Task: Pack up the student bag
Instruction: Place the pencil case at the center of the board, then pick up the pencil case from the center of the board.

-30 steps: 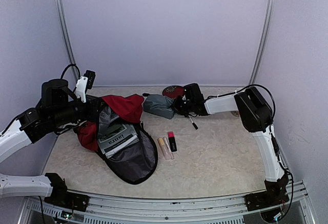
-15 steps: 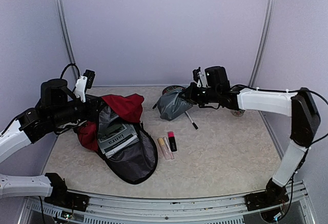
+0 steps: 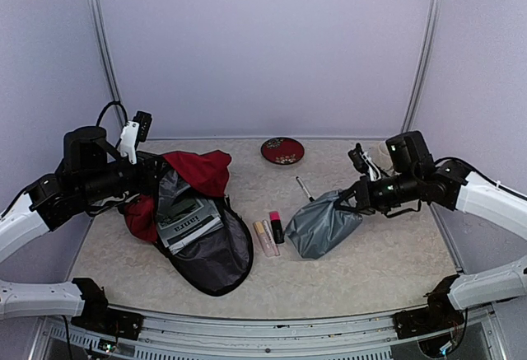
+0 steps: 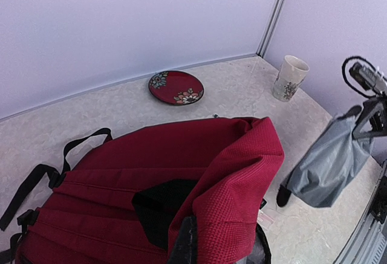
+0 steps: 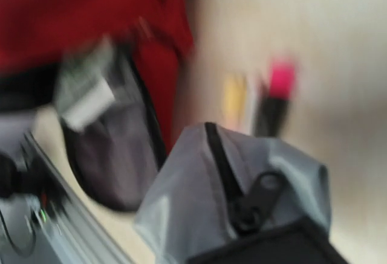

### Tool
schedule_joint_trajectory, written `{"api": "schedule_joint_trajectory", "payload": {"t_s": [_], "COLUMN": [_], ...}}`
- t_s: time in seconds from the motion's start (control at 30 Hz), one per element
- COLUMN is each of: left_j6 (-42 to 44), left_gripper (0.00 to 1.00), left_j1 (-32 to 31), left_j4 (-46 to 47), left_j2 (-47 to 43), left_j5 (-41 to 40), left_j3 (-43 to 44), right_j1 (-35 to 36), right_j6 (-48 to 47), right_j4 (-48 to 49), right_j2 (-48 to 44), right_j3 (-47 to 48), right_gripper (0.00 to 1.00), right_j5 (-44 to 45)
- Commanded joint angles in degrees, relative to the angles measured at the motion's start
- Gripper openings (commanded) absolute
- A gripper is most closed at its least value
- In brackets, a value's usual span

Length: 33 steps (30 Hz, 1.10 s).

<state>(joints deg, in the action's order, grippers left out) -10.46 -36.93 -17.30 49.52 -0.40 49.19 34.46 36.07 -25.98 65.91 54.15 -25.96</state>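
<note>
The dark red student bag [image 3: 198, 170] lies open at the left of the table, its grey lining [image 3: 216, 254] spread out and a book [image 3: 188, 222] inside. My left gripper [image 3: 156, 177] is shut on the bag's red top flap [image 4: 236, 173] and holds it up. My right gripper [image 3: 352, 197] is shut on the top of a grey zip pouch [image 3: 323, 224], which hangs from it right of the bag with its bottom above the table. The right wrist view is blurred and shows the pouch [image 5: 205, 197] with its black zip.
Two highlighters [image 3: 264, 237] and a pink-capped marker [image 3: 277, 226] lie between bag and pouch. A pen [image 3: 303, 188] lies behind the pouch. A dark red plate [image 3: 282, 149] sits at the back, and a patterned cup [image 4: 289, 78] at the far right.
My right arm has carried the grey pouch from the back of the table, beside the plate, forward and right to the middle. The left arm and the bag have not moved.
</note>
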Motion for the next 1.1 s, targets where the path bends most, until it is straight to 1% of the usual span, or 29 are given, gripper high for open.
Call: {"api": "schedule_joint_trajectory", "payload": {"t_s": [0.0,0.03,0.07,0.1,0.13,0.2,0.27,0.33,0.43,0.5,0.6,0.63,0.7,0.73,0.77,0.83,0.97,1.07], "left_j6": [0.23,0.36,0.58,0.87,1.08,1.39,1.49,1.49,1.49,1.59,2.11,2.33,2.62,2.70,2.87,3.14,3.62,3.92], "left_gripper": [0.00,0.00,0.00,0.00,0.00,0.00,0.00,0.00,0.00,0.00,0.00,0.00,0.00,0.00,0.00,0.00,0.00,0.00], "left_j1": [0.47,0.48,0.53,0.47,0.54,0.56,0.49,0.56,0.61,0.55,0.56,0.53,0.60,0.63,0.55,0.52,0.56,0.51], "left_j4": [2.33,1.94,1.73,1.49,1.28,0.82,0.84,0.87,0.59,0.16,-0.59,-0.64,-0.73,-0.73,-0.82,-0.94,-1.14,-1.16], "left_j2": [-0.49,-0.75,-1.06,-1.30,-1.50,-1.61,-1.55,-1.45,-1.46,-1.89,-2.35,-2.40,-2.21,-2.01,-1.71,-1.15,-0.63,-0.48], "left_j5": [0.05,-0.19,-0.50,-0.71,-0.99,-1.21,-1.06,-0.84,-0.71,-0.78,-0.83,-0.78,-0.51,-0.24,0.17,0.51,1.08,1.08], "left_j3": [0.44,0.49,0.55,0.56,0.58,0.93,1.15,1.26,1.39,1.51,1.53,1.44,1.44,1.48,1.56,1.76,1.78,1.50], "right_j1": [-0.70,-0.71,-0.70,-0.71,-0.71,-0.71,-0.51,0.26,1.54,2.53,5.65,7.10,9.45,10.10,10.66,11.15,12.63,13.84], "right_j6": [3.01,3.52,3.71,3.65,3.57,2.22,-1.64,-8.39,-23.03,-30.51,-43.19,-48.98,-61.07,-65.63,-68.49,-69.54,-71.63,-73.70], "right_j4": [-7.88,-10.56,-14.09,-18.55,-22.86,-28.86,-29.58,-25.26,-19.35,-18.78,-19.43,-19.81,-20.86,-21.24,-21.07,-20.69,-24.21,-26.52], "right_j2": [-7.36,-8.53,-9.05,-8.85,-8.09,-5.68,-2.74,-0.28,5.25,9.89,15.85,17.38,19.74,20.84,22.53,24.94,29.35,31.28], "right_j3": [-8.03,-8.81,-8.57,-7.51,-5.91,-0.90,3.96,7.07,10.03,12.02,12.74,12.46,11.13,10.62,10.44,11.55,13.94,13.13], "right_gripper": [0.21,0.50,0.82,0.98,1.00,1.00,1.00,1.00,1.00,1.00,1.00,1.00,1.00,1.00,1.00,1.00,1.00,1.00], "right_j5": [-1.92,0.96,5.30,10.17,14.82,21.61,23.24,19.00,12.59,10.51,10.73,9.38,3.93,1.31,0.51,1.78,-0.51,2.49]}}
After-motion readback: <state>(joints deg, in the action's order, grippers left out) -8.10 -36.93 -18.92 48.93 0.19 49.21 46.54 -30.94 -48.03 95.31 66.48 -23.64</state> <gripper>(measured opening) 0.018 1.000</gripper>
